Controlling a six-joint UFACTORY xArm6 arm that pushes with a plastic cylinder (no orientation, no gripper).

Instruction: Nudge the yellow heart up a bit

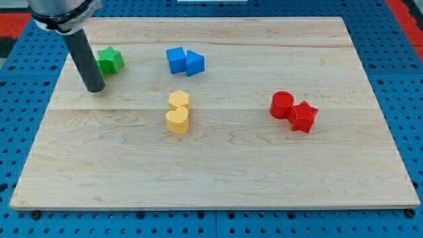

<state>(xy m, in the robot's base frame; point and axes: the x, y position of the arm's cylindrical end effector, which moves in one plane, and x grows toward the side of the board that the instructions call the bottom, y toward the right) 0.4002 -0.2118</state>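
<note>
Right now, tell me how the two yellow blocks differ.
The yellow heart lies nearer the view's bottom; the other yellow block sits just above it, touching or nearly so. The yellow heart shows a notched, lobed top; the other yellow block's outline is rounder and its exact shape is hard to make out. Both share the same yellow and similar size. My tip is far off at the view's left, beside the green block.

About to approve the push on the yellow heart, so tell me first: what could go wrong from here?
1. The other yellow block touches the yellow heart on its upper side, so an upward nudge would likely shove both.
2. My tip sits far at the view's left beside the green block; leaving carelessly could clip it.
</note>
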